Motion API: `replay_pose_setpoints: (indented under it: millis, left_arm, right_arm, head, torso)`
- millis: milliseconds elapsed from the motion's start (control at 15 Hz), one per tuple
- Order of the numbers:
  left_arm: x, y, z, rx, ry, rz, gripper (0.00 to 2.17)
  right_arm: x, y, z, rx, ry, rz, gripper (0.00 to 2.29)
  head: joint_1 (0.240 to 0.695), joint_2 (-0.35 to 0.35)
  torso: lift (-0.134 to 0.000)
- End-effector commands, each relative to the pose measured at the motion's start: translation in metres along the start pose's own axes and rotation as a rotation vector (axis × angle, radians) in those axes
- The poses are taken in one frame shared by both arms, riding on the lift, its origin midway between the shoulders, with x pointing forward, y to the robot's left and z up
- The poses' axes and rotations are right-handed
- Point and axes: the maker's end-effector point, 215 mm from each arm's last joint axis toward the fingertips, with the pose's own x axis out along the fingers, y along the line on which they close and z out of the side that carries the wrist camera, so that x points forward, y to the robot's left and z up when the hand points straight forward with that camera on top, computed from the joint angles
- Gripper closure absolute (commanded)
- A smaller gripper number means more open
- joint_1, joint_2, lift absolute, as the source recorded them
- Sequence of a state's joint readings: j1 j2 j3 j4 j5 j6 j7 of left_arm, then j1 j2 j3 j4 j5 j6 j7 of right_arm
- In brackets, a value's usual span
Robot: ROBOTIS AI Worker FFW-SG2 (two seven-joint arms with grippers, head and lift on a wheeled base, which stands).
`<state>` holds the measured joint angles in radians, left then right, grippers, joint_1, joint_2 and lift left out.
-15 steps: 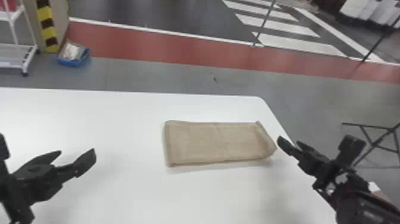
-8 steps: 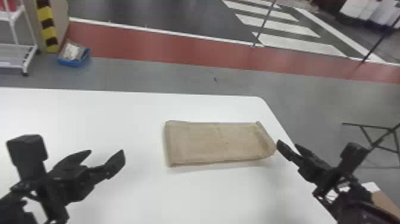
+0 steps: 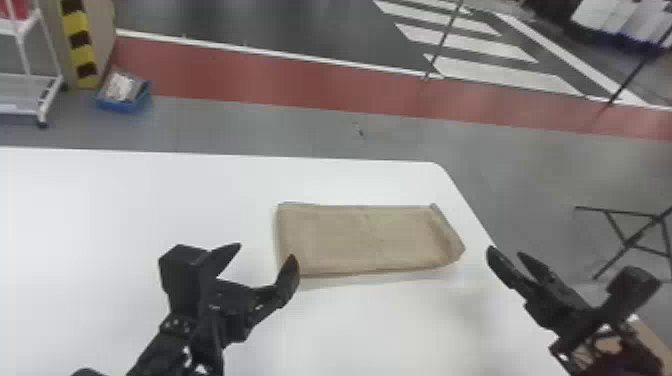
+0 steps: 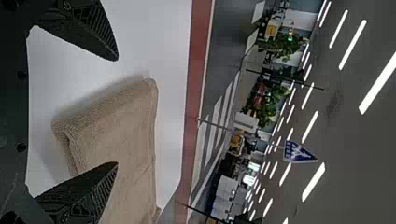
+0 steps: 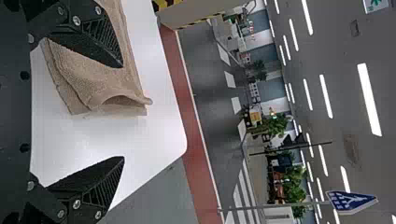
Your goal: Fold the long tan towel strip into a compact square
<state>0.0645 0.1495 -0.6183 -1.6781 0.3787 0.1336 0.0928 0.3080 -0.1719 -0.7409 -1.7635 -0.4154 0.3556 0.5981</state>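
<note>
The tan towel [image 3: 360, 239] lies as a folded, flat rectangle near the table's right side, its right end slightly raised. My left gripper [image 3: 265, 255] is open just off the towel's left end, with nothing held. To the right of the towel, by the table's edge, my right gripper [image 3: 507, 255] is open and empty too. In the left wrist view the left gripper [image 4: 116, 112] has its fingers apart around the towel's end corner [image 4: 107, 121]. Loose layers form a small opening at the towel's end [image 5: 116, 100] in the right wrist view, near the right gripper [image 5: 123, 112].
The white table [image 3: 125, 200] has a rounded far right corner and a slanting right edge close to the right arm. On the floor beyond stand a white rack [image 3: 30, 80] and a blue bin [image 3: 122, 95]; a black metal frame [image 3: 635, 240] is at the right.
My left gripper has moved right, up to the towel's left end. The right gripper has shifted only slightly, and the towel has stayed in place.
</note>
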Motion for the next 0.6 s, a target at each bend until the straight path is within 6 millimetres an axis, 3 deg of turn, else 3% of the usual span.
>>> replay_pose_setpoints:
  millis: [0,333,533]
  left_arm:
    - [0.014,-0.009,-0.013,0.027,0.000,0.002,0.16]
    - [0.030,-0.020,-0.040,0.076,0.052,0.003,0.22]
    - [0.028,-0.032,-0.051,0.080,0.069,-0.017,0.22]
  right_arm:
    - [-0.013,-0.009,0.001,0.007,-0.016,-0.010,0.21]
    - [-0.027,-0.018,-0.003,0.017,-0.030,-0.019,0.21]
    - [-0.028,-0.020,-0.002,0.018,-0.032,-0.021,0.21]
  head:
    - [0.695,-0.350]
    - [0.695,-0.350]
    - [0.695,-0.350]
  torso:
    - [-0.124]
    - [-0.124]
    - [-0.124]
